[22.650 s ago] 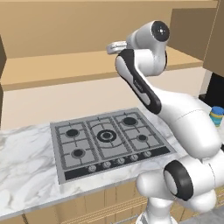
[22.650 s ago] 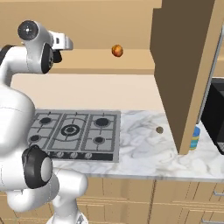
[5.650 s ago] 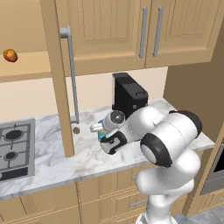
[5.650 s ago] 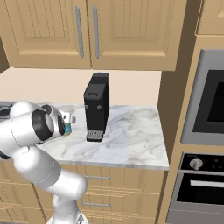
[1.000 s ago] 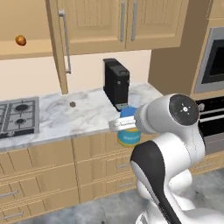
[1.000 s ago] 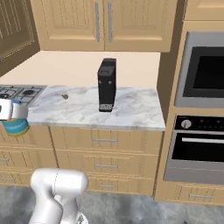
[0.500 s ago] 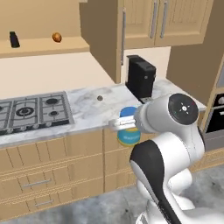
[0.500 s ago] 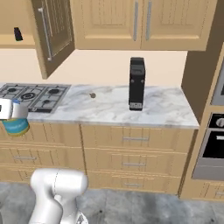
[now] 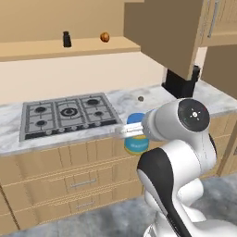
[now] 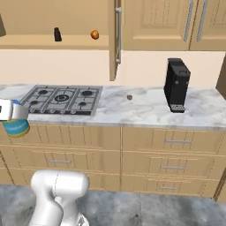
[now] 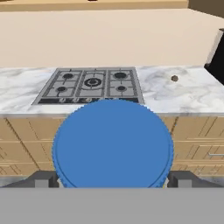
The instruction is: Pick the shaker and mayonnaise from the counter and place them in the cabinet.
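Counter [image 11: 192,94] beyond mayonnaise [image 11: 113,143] in end effector [image 11: 113,179]

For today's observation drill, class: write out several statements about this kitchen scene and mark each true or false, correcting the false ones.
1. The gripper holds the mayonnaise. True.
2. The mayonnaise rests on the cabinet shelf. False: it hangs in front of the drawers, below the counter's edge.
3. A small dark shaker stands on the shelf, left of an orange-red fruit. True.
4. The stove has a pot on it. False: its burners are bare.
5. The cabinet door is closed. False: it stands open.
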You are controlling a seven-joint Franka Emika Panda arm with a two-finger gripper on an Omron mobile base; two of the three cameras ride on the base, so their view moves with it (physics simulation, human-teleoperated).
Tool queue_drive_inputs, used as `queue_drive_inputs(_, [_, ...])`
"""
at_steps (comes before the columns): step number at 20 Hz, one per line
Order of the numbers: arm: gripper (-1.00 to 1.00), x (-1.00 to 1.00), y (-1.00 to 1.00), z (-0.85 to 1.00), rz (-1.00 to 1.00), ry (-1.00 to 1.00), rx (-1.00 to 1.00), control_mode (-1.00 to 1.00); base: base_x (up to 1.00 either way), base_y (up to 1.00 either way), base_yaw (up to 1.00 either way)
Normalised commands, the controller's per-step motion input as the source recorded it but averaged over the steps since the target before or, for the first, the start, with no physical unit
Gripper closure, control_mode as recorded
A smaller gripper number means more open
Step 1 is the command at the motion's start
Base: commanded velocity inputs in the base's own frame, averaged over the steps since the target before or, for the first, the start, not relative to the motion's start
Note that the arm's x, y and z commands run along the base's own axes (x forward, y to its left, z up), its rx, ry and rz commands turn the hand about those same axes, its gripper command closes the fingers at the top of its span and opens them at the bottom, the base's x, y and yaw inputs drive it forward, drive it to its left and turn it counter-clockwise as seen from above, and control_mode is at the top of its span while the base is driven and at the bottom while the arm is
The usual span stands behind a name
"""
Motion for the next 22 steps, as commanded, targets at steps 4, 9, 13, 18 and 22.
queue_drive_inputs(4, [1.00, 0.00, 0.00, 0.00, 0.00, 0.00, 0.00, 1.00, 0.00, 0.93, -0.04])
queue_drive_inputs(9, [1.00, 0.00, 0.00, 0.00, 0.00, 0.00, 0.00, 1.00, 0.23, 0.46, -0.04])
queue_drive_inputs(13, [1.00, 0.00, 0.00, 0.00, 0.00, 0.00, 0.00, 1.00, 0.65, 0.06, -0.01])
queue_drive_inputs(18, [1.00, 0.00, 0.00, 0.00, 0.00, 0.00, 0.00, 1.00, 0.79, -0.07, 0.00])
queue_drive_inputs(22, [1.00, 0.00, 0.00, 0.00, 0.00, 0.00, 0.00, 1.00, 0.77, 0.11, 0.00])
